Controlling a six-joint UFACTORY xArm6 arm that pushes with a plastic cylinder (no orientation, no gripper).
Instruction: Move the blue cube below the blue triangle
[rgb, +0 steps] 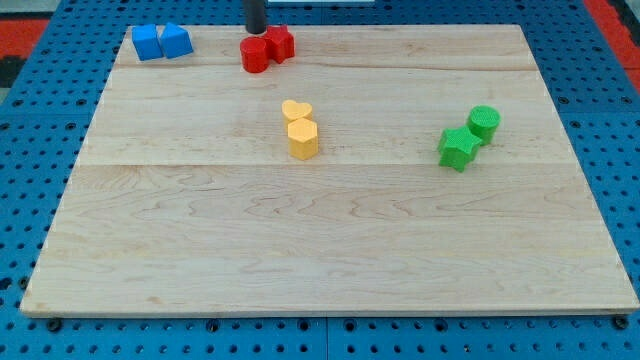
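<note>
The blue cube (147, 42) lies at the view's top left of the wooden board (330, 250). The blue triangle (176, 40) touches its right side. My tip (256, 30) is at the view's top centre, just above the red cylinder (255, 54), well to the right of both blue blocks.
A second red block (280, 43) touches the red cylinder on its right. A yellow heart (296, 110) and a yellow hexagon (303, 138) sit together mid-board. A green cylinder (484, 123) and a green star (457, 148) sit at the right.
</note>
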